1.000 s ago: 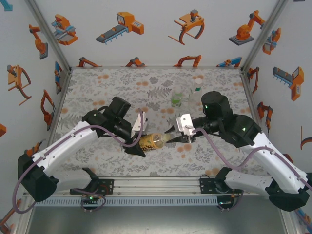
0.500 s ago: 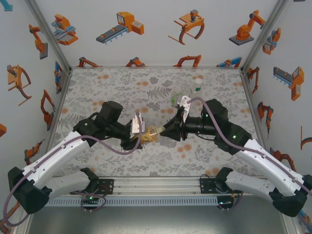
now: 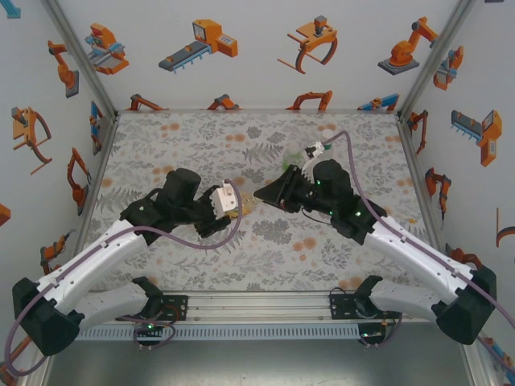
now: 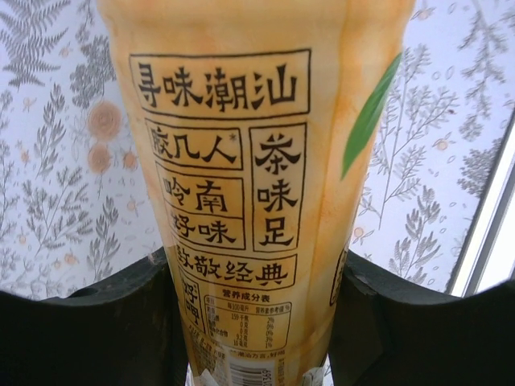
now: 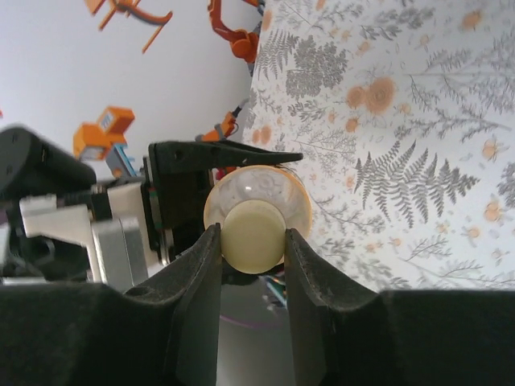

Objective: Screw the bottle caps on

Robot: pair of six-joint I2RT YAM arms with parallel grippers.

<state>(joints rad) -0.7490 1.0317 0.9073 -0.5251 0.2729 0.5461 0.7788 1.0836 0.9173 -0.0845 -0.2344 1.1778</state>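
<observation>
Our left claw [image 4: 253, 261] clamps the amber bottle [image 4: 241, 121]; our right claw [image 5: 253, 241], from three o'clock, pinches a cap [image 5: 251, 223] on its mouth. Screwing looks begun, not finished, we judge.

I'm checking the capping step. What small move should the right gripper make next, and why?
Probably open the right gripper and turn it back about the axis of the amber bottle, to grip the cap for another twist. It pinches the pale cap, which looks centred on the bottle's mouth, while the left gripper clamps the bottle's body.
</observation>
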